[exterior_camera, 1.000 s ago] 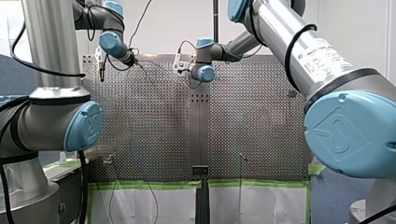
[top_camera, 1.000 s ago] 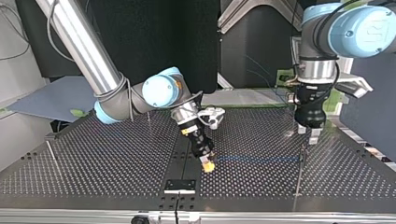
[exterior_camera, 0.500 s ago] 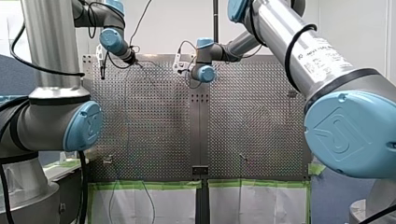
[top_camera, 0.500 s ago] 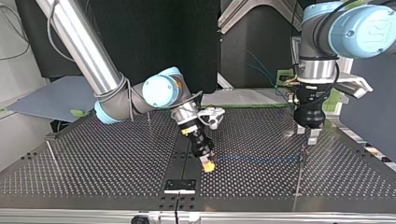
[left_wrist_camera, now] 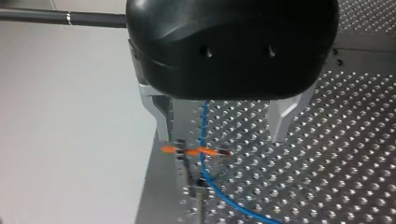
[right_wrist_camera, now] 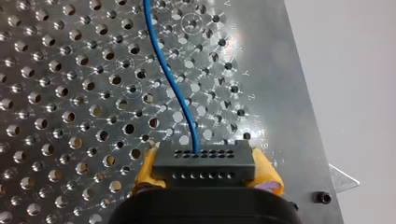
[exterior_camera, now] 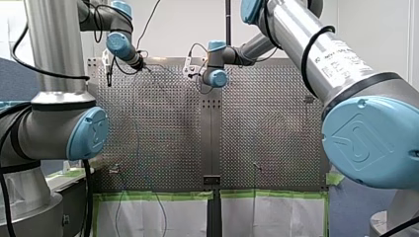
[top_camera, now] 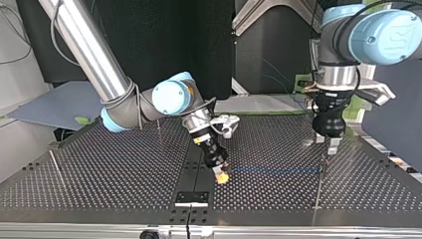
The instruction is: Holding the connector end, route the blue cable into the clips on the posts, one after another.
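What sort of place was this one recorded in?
Probably a robotics lab bench: a perforated metal table with thin posts, my right arm and my left arm reaching over it, and a blue cable strung across.

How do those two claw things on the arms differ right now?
The right tool has yellow pads and is shut on the black connector; the left tool has bare metal fingers, open, with the blue cable running between them. The right tool leans; the left tool points straight down. Both sit low over the perforated table.

Etched letters point(right_wrist_camera: 248, 73) — Y, Z among them — edge the perforated table point(right_wrist_camera: 290, 122); the label point(exterior_camera: 341, 60) on my right arm point(exterior_camera: 291, 29) is illegible.
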